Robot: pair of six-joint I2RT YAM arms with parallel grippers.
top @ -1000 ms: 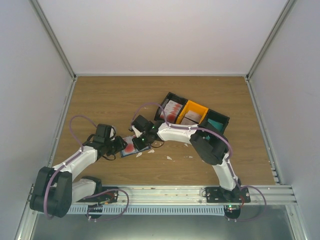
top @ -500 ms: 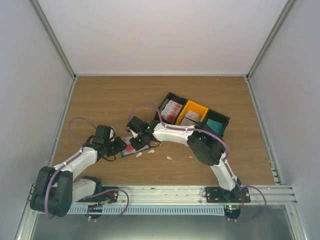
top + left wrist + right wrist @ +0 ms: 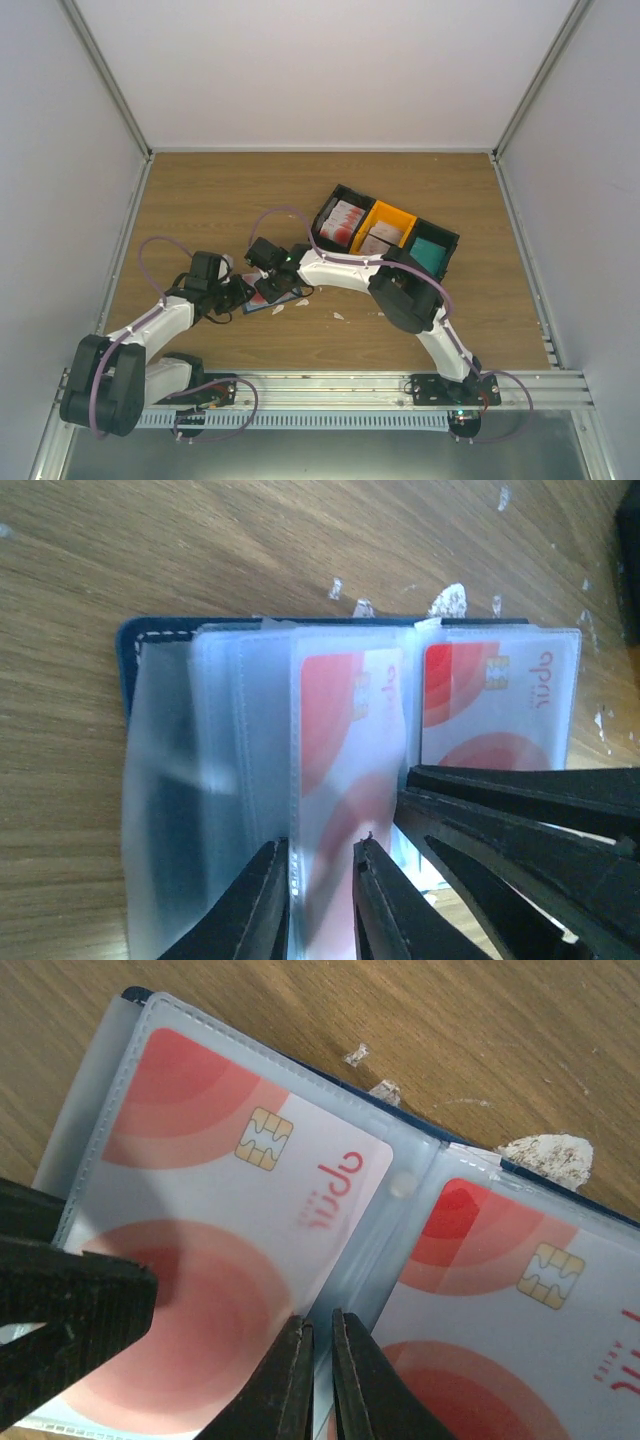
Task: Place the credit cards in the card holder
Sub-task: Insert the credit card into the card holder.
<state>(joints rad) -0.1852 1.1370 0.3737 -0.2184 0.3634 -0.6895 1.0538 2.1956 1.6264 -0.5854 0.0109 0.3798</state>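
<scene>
Black fingers of the left gripper stand narrowly apart astride a clear leaf of the holder, and the leaf runs up between them. I cannot tell whether they pinch it or only bracket it. From those tips the holder lies straight ahead, open and flat on the desk. Its fold runs across the gripper's line of reach, so the sleeved cards lie with their long axes across it. The right gripper comes in from the other side, its jaws all but together on the fold between two sleeves, with a pale sliver of plastic pinched in the slit. Both red-and-white cards seen close up already sit inside sleeves. White scraps lie just past the holder's near edge. The holder sits left of the desk's middle, toward the near edge. The trays with more cards stand right of the middle, well apart from it and on the right arm's side. In my judgement the right arm is better placed to fetch a card and the left to spread a sleeve, with the card entering lengthwise along the fold.
</scene>
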